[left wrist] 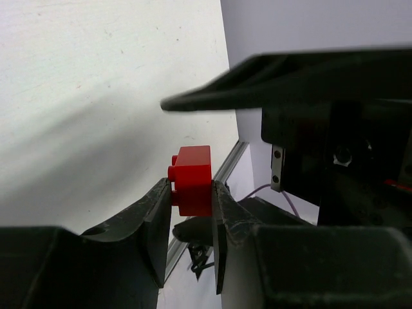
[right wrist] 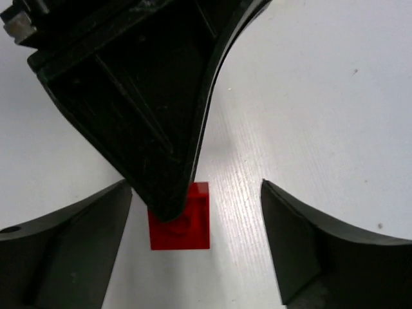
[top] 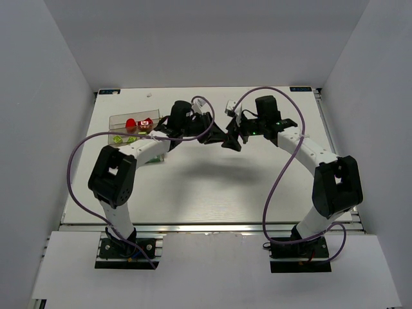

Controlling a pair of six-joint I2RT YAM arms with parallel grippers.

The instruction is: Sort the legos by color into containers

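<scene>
My left claw [left wrist: 191, 188] is pinching a red brick [left wrist: 193, 172] by two opposite sides, with its studs facing left in the left wrist view. I cannot tell whether the brick is lifted off the table [left wrist: 96, 96] or resting on it.

From above, both claws meet tip to tip around the middle of the table, a little toward the far side. My right claw [right wrist: 196, 193] is spread wide, with one finger on each side of the brick and neither touching it. In the right wrist view the brick sits between those fingers, partly hidden under a dark finger of the left claw.

The tray [top: 119, 118] lies well apart at the far left, with two red pieces [top: 131, 123] in it. Two lime bricks [top: 118, 138] sit along its near side. I cannot tell whether they are in a compartment.
</scene>
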